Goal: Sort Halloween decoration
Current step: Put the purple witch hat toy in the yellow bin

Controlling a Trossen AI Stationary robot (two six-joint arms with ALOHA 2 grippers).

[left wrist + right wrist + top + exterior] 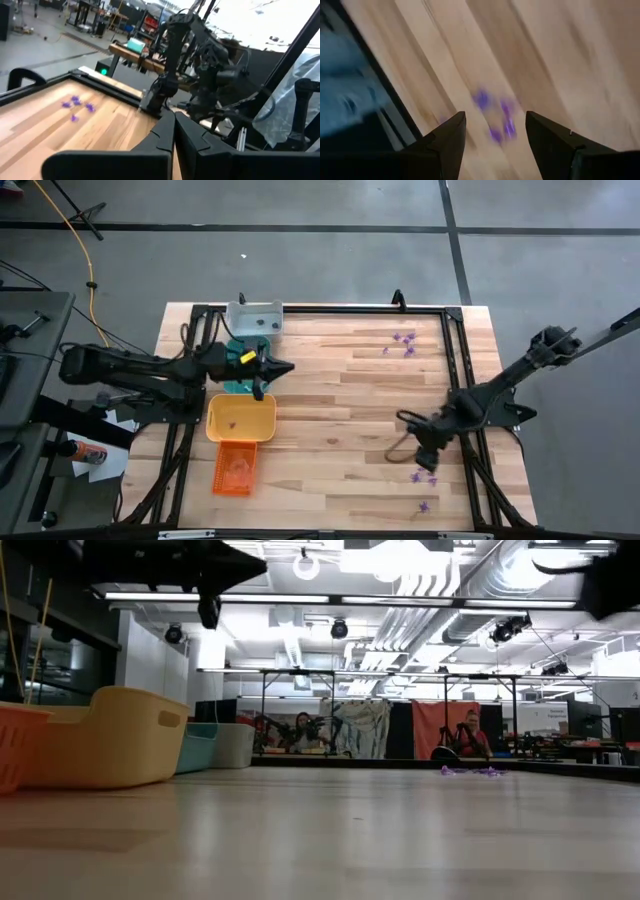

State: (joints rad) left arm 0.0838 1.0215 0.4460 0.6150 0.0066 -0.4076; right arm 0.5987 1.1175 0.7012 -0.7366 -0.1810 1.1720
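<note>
Reaching for the purple trinkets at the near right of the surface.

Lowering onto one piece only looks like the way to do this step well: the right hand [432,452] hangs with its fingers [447,142] partly spread and empty, a small cluster of purple trinkets [495,117] lying between them on the wooden surface [340,420], so centring on a single trinket before closing should avoid scattering the rest. Its arm slants in from the right edge, wrist bent down. Across the surface the left hand [268,367] is fully closed, holding nothing visible, stretched level over the teal tray [234,352] beside the yellow tray [241,418]. More purple trinkets [403,343] lie at the far right.
</note>
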